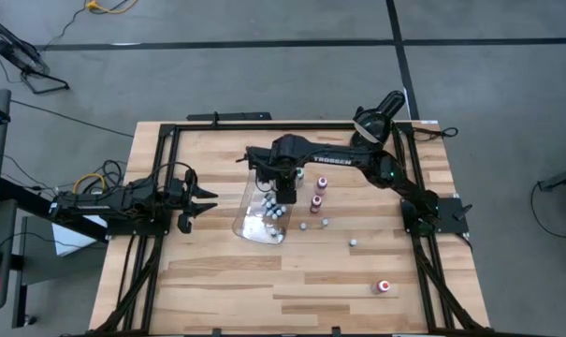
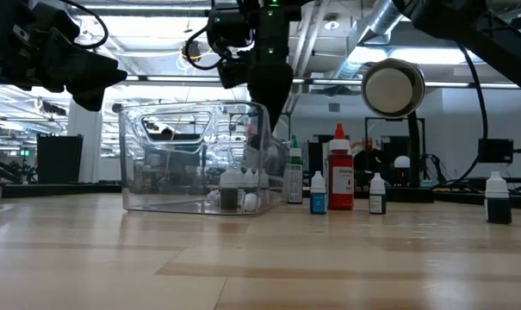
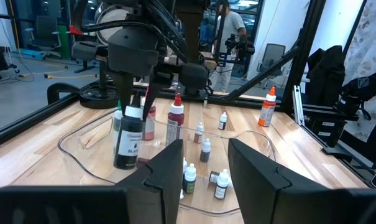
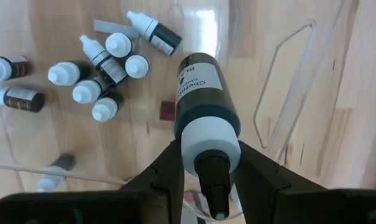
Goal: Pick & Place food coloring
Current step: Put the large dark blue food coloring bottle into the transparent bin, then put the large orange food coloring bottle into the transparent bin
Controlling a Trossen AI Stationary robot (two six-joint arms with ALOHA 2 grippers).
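At the table's left edge the left gripper [image 1: 200, 199] waited with its fingers partly open, holding nothing. To its right stood the clear tray [image 1: 248, 201], with several small food coloring bottles [image 1: 270, 212] lying or standing on its floor. Above the tray the right gripper [image 4: 206, 163] was clamped on a larger black bottle [image 4: 203, 102] by its white cap (the label read "BLACK"). Further right, more bottles [image 1: 317, 201] stood on the table [image 1: 217, 281].

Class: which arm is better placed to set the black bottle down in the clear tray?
Right. Its pincer already grips the black bottle above the clear tray; the left pincer waits open beside it.
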